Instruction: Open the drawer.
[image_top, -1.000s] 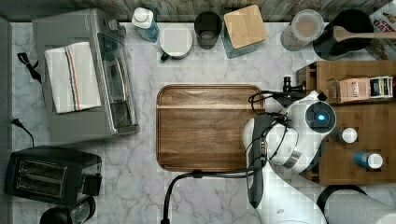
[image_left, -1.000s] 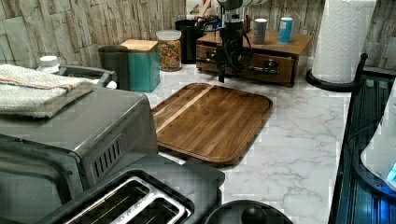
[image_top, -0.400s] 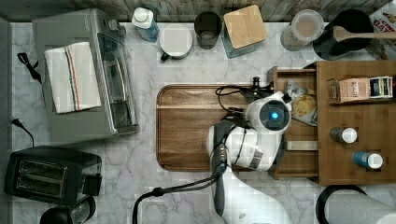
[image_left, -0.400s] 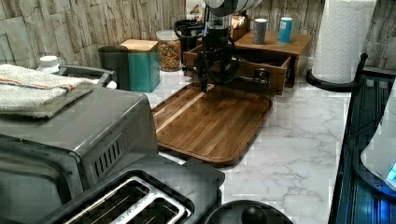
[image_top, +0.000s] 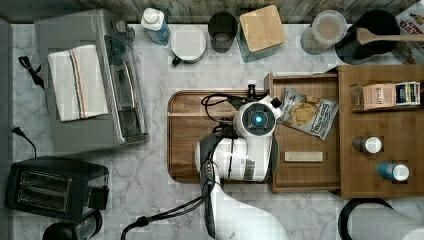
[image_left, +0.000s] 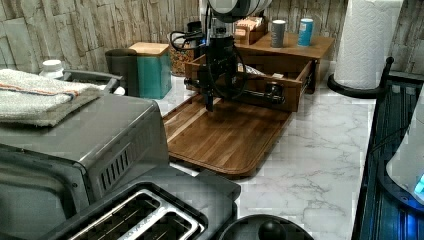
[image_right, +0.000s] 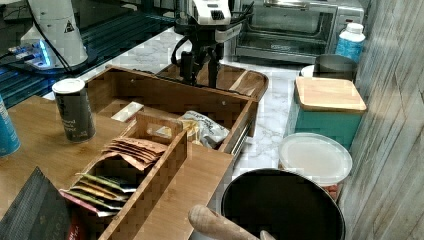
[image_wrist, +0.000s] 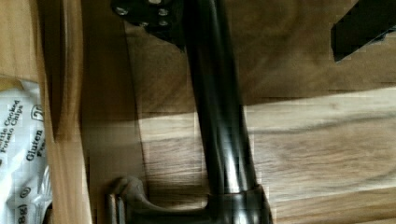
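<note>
Now we have our fingers (image_left: 210, 102) straddling the black bar handle (image_wrist: 219, 116) of the drawer (image_top: 305, 175). In the wrist view one finger sits on the drawer side of the bar and the other well off to its far side, so we read them as spread around it rather than pinching it, with slack between.

Directly beneath the fingers lies the dark wooden tray (image_left: 225, 137), which the drawer front overhangs. Just behind the fingers, the drawer stands pulled well out from the wooden cabinet (image_top: 395, 160), its plank floor showing a bag of chips (image_top: 306, 112) and a pale flat stick (image_top: 303, 156). Beyond that, on the cabinet top, are two small canisters (image_left: 290, 32) and a box of tea packets (image_top: 385, 95).

Our worry from here: since the bar is hooked, not clamped, a pull off the slide's line could let it slip free or rack the drawer sideways. Pulling much further might bring the drawer off its runners, and dropping lower would scrape the fingertips on the tray.
</note>
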